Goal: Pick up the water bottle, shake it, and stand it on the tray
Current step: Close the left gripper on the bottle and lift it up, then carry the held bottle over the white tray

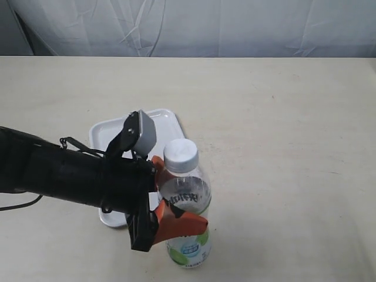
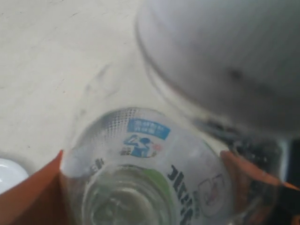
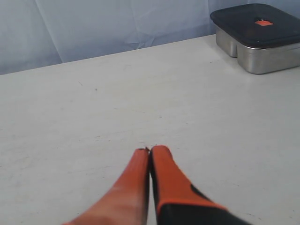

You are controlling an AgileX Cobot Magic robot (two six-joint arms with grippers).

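Observation:
My left gripper [image 1: 179, 197] is closing on the water bottle [image 1: 187, 205], its orange fingers [image 1: 176, 222] reaching around the clear body from both sides above the white-and-green label. The bottle stands upright with its white cap [image 1: 180, 155] on top, just off the near right corner of the white tray [image 1: 167, 120], which lies behind it and partly under my black arm. Whether the base touches the table cannot be told. In the left wrist view the bottle [image 2: 140, 145] fills the space between the fingers [image 2: 33, 192]. My right gripper [image 3: 150, 151] is shut on nothing, well above bare table.
A metal container with a dark lid [image 3: 255, 37] stands near the table's back edge in the right wrist view. A white cloth backdrop [image 1: 188, 26] hangs behind the pale table [image 1: 282, 147].

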